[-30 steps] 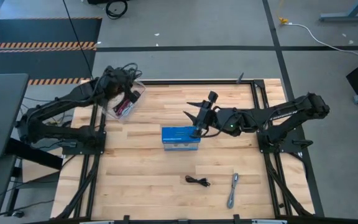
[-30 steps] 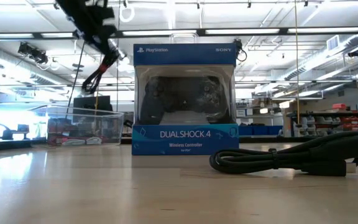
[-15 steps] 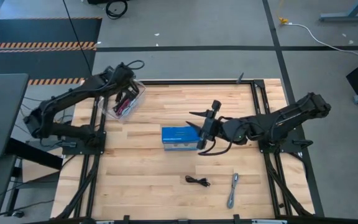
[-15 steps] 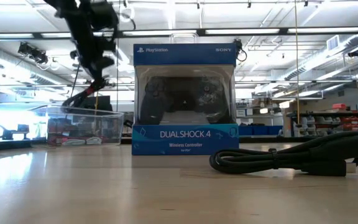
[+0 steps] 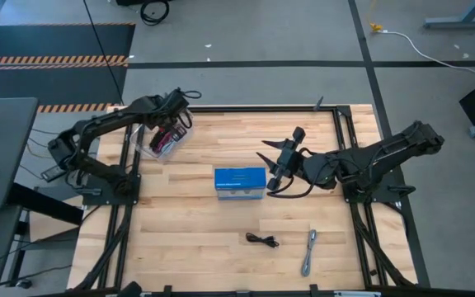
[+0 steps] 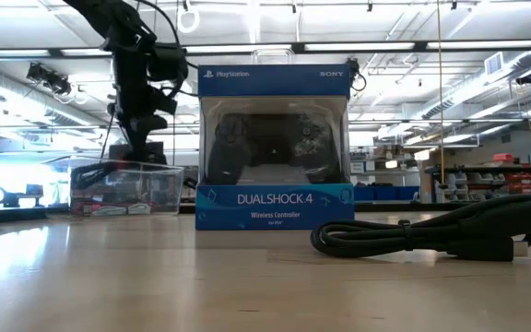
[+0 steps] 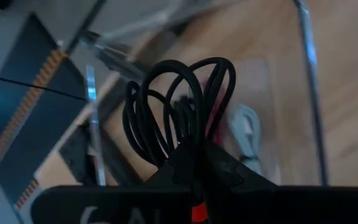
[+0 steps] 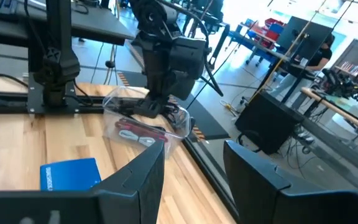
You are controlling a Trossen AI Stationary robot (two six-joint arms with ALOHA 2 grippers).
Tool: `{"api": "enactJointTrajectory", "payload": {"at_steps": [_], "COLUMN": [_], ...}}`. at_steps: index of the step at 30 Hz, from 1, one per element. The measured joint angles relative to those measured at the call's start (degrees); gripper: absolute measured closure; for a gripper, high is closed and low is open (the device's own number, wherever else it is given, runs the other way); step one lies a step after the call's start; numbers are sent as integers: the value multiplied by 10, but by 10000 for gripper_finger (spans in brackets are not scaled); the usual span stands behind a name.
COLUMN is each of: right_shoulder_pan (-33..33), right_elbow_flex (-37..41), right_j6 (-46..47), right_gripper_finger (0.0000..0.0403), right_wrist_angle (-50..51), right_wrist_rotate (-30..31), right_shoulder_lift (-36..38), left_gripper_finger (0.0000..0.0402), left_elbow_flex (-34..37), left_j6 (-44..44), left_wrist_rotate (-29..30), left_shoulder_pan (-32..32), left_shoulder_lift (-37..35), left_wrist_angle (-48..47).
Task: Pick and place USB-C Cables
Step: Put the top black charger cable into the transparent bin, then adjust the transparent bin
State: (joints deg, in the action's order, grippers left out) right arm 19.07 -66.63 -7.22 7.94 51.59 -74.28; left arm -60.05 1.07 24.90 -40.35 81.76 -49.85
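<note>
My left gripper (image 5: 172, 129) hangs over the clear plastic tub (image 5: 157, 142) at the table's far left, shut on a coiled black USB-C cable (image 7: 178, 118). In the low view it (image 6: 144, 129) reaches down to the tub's rim (image 6: 125, 166). A maroon cable (image 7: 215, 121) and a silver-grey cable (image 7: 247, 134) lie in the tub. My right gripper (image 5: 277, 167) is open, in the air just right of the blue box (image 5: 240, 182). A black cable (image 5: 262, 240) and a silver-grey cable (image 5: 308, 251) lie flat on the near part of the table. My left gripper pinches the black cable's bundled coil at one end (image 7: 191, 152) between its two fingers, from above, pointing down into the tub. The loops (image 7: 166, 106) fan out beyond the fingertips. Whether they touch the tub's floor cannot be told.
The blue box (image 6: 275, 148) stands upright mid-table between the two arms. The near black cable (image 6: 436, 235) lies close to the low camera. Bare wood (image 5: 180, 239) spreads across the table's near left. A metal frame (image 5: 336, 124) runs along the table's edges.
My left gripper has come down toward the tub, carrying the black cable from above the rim down to it, and shifted slightly toward the table's near side. My right gripper has drawn back from the blue box's right end toward the table's right, staying open.
</note>
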Motion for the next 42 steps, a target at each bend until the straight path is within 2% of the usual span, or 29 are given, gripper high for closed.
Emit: {"api": "enactJointTrajectory", "payload": {"at_steps": [4,12,19,24,28,32,34,39,42], "right_shoulder_pan": [0,0,0,0,0,0,0,0,0], "right_elbow_flex": [0,0,0,0,0,0,0,0,0], "right_j6": [11,17,18,18,22,25,26,26,31], "right_gripper_finger": [232,232,232,232,232,232,232,232,232], "right_wrist_angle": [10,12,22,24,29,30,30,30,30], "right_wrist_rotate": [0,0,0,0,0,0,0,0,0], "right_shoulder_lift": [4,5,5,5,5,5,5,5,5], "left_gripper_finger": [386,375,297,240,218,215,219,233,242], "left_elbow_flex": [0,0,0,0,0,0,0,0,4], "left_j6": [1,-7,-15,-6,-4,-4,-8,-59,-82], "left_wrist_rotate": [-37,-32,23,31,31,28,6,-150,-200], "left_shoulder_pan": [1,1,14,15,30,57,74,125,167], "left_shoulder_lift": [0,0,0,0,-17,-58,-83,-124,-125], "left_wrist_angle": [-32,-74,-63,-56,-50,-38,-37,-30,-21]}}
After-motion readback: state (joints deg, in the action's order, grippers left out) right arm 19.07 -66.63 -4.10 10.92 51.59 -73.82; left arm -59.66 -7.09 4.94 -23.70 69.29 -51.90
